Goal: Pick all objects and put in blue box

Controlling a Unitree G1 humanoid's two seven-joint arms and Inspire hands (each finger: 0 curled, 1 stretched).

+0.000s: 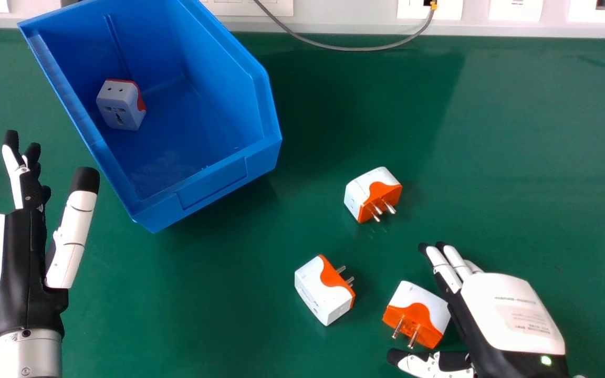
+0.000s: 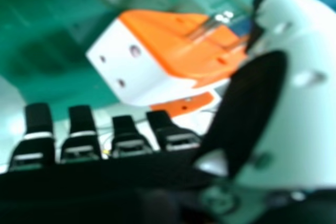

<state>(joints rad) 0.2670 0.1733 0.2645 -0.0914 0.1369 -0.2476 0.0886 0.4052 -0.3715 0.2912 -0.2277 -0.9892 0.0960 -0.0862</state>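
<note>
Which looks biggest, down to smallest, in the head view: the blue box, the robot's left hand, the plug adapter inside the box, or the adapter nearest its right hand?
Blue box
Left hand
Adapter nearest the right hand
Adapter inside the box, perhaps smaller only because it lies farther away

Head looks down, right hand (image 1: 510, 312) close, sharing adapter (image 1: 422, 314).

Bright light reaches the table (image 1: 533, 126). A broad, soft shadow spreads right of the box (image 1: 210, 185), with another dim patch along its near side; faint pale glare sits on its floor.
</note>
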